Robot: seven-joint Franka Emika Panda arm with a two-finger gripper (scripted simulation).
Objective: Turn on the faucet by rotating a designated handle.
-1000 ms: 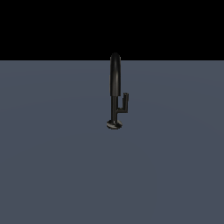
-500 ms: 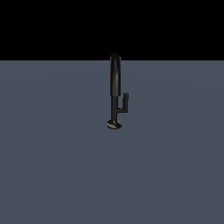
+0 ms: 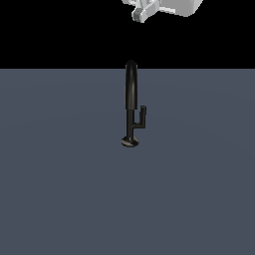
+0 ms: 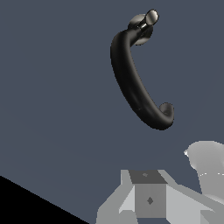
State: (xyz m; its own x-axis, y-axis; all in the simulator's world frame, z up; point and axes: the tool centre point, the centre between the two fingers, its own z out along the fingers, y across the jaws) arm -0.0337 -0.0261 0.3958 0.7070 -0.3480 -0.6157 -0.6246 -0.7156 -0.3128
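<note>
Jaws' opening cannot be told — gripper [image 3: 144, 14] hangs well above the faucet [image 3: 131, 92] and handle [image 3: 142, 116].

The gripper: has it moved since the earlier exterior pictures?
Yes. The gripper has entered at the top of the exterior view, above the faucet, where nothing showed before.

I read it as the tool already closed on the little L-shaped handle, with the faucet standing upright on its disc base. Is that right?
Not quite. The tool is not on the handle; the exterior view shows it well above the faucet, touching nothing. The faucet does stand upright on its disc base.
</note>
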